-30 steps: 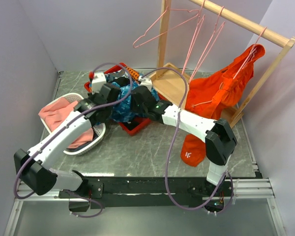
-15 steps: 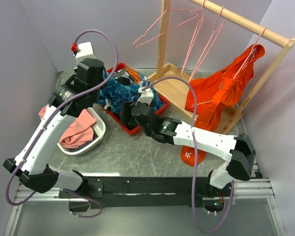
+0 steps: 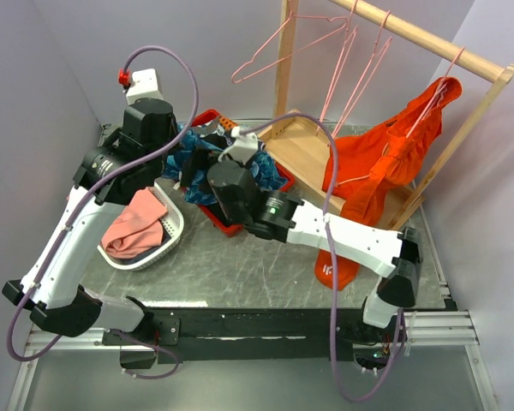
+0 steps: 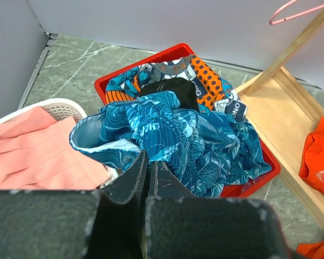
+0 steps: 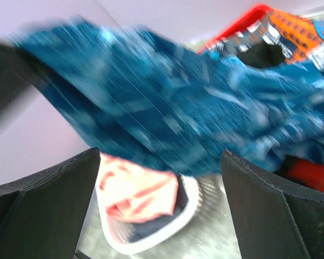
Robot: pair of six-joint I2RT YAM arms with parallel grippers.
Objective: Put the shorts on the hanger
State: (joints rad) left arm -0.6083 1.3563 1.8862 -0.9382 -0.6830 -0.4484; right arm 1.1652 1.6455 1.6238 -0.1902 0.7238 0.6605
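The shorts (image 4: 189, 135) lie heaped across the red bin (image 4: 110, 81) at 11 o'clock on the desk (image 3: 240, 265). Your left gripper (image 4: 149, 172) is pinched tight on their near edge, holding it raised. Your right gripper (image 5: 161, 156) is spread wide just beside the fabric, holding nothing. At the bin's 9 o'clock sits a white basket (image 4: 62, 105) with pink cloth (image 4: 38, 151). Several pink wire hangers hang from the wooden rail (image 3: 428, 38) at 1 o'clock.
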